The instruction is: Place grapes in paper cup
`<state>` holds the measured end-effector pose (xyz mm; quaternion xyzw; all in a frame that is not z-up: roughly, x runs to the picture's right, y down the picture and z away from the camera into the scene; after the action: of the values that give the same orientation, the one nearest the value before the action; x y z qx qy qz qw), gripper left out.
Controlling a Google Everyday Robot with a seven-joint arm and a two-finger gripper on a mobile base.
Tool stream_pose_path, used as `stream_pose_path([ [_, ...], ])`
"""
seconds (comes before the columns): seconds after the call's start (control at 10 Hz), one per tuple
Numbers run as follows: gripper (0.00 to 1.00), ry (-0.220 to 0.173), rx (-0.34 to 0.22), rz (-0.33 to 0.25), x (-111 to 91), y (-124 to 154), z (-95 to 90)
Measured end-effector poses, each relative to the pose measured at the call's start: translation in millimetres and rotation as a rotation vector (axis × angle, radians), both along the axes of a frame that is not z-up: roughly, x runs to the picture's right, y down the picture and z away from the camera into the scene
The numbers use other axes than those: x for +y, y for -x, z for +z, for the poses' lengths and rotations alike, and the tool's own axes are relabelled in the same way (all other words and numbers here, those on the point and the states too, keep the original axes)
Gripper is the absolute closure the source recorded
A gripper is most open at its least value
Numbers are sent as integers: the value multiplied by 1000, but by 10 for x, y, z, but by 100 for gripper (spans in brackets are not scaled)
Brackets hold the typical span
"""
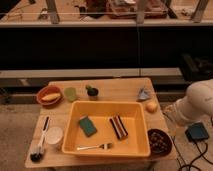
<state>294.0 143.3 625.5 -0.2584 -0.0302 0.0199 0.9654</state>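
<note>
Grapes (160,141) sit in dark bowl (149,143) at front-right corner. Paper cup (54,135) stands near front-left corner, well apart. Gripper (171,114) apparently just off right edge; we cannot tell its grip state.

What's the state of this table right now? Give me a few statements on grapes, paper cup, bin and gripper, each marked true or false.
1. The grapes are in the paper cup. False: they lie in a dark bowl at the table's front right corner, and the cup stands at the front left.
2. A fork lies inside the yellow bin. True.
3. The gripper hangs over the bin. False: it is off the table's right edge, near the yellow-orange fruit.
4. The paper cup stands outside the bin, to its left. True.
5. The green sponge sits in the dark bowl. False: it lies in the bin.
</note>
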Motion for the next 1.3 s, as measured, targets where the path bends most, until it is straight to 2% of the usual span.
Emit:
stream_pose_path([
  [0.2,35,5,-6,3,7,20,12],
  [0.8,35,100,-55,25,598,194,327],
  [1.1,44,138,-61,11,751,239,451],
  [1.3,44,162,-63,6,851,246,530],
])
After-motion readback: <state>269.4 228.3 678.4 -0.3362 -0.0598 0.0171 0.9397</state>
